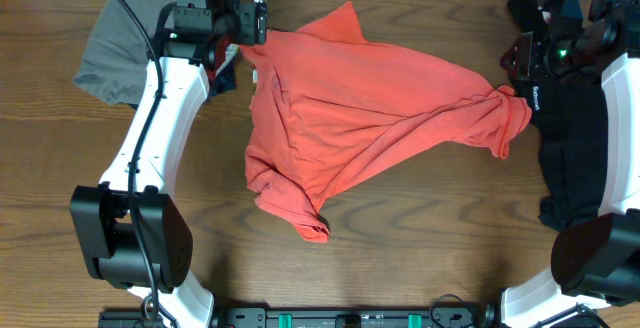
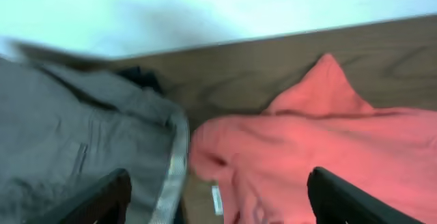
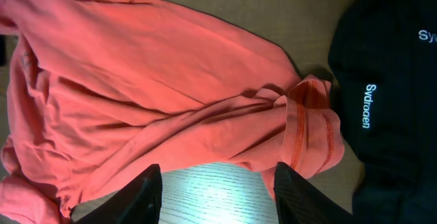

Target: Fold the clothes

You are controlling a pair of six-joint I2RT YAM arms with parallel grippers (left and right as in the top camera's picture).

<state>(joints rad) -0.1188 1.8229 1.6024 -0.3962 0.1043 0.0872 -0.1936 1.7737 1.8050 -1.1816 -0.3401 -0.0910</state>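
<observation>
Left end effector (image 2: 217, 183) hovers high with its fingers spread wide and nothing between them, straddling the place where the hem of the grey shorts (image 2: 82, 135) meets the top corner of the red T-shirt (image 2: 321, 149). It seems placed there to take that corner and pull it free of the shorts, though the blur in the left wrist view hides how close it is to the cloth. The right end effector (image 3: 217, 176) is likewise apart and empty, poised over bare tabletop (image 3: 212, 190) just beside the shirt's rumpled edge, with the bunched sleeve (image 3: 307, 125) a little to one side. That looks like a good spot from which to pinch the far end and draw the cloth taut against the other arm. The T-shirt lies crumpled in the middle of the tabletop, stretched between the two arms, its lower part twisted into a ridge, so it needs flattening before any fold can hold. Beyond it, the black shirt (image 1: 575, 158) sits under the right arm, touching the sleeve, and the shorts lie at the far left corner, both probably waiting their turn.
</observation>
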